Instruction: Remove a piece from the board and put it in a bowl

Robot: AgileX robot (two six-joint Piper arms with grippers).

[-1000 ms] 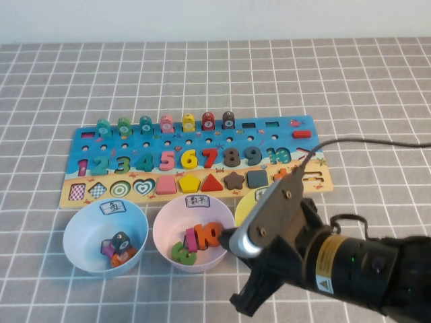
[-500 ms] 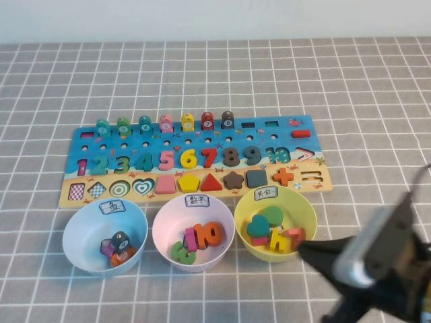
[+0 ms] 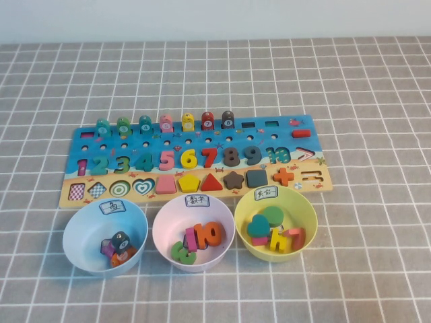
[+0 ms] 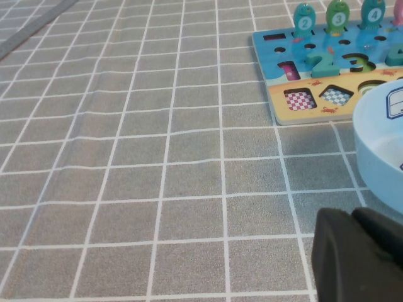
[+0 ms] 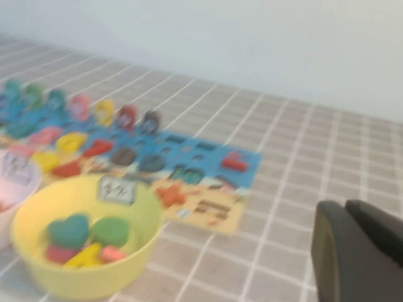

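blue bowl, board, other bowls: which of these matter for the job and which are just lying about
For the job:
- piece, in the blue bowl
- board
- right gripper, shut, off to the side
- left gripper, parked near the blue bowl

Lying about:
- pink bowl
- yellow bowl

The long rectangular wooden puzzle board [image 3: 195, 160] lies across the middle of the frame on the grey checked counter [image 3: 363, 87]. Below it three bowls stand in a row: the light blue plastic bowl [image 3: 76, 237] at lower left, the pink bowl [image 3: 163, 232] in the centre, the yellow bowl [image 3: 303, 214] to the right. The small dark teal-blue wooden token [image 3: 121, 241] lies in the light blue bowl among other pieces.
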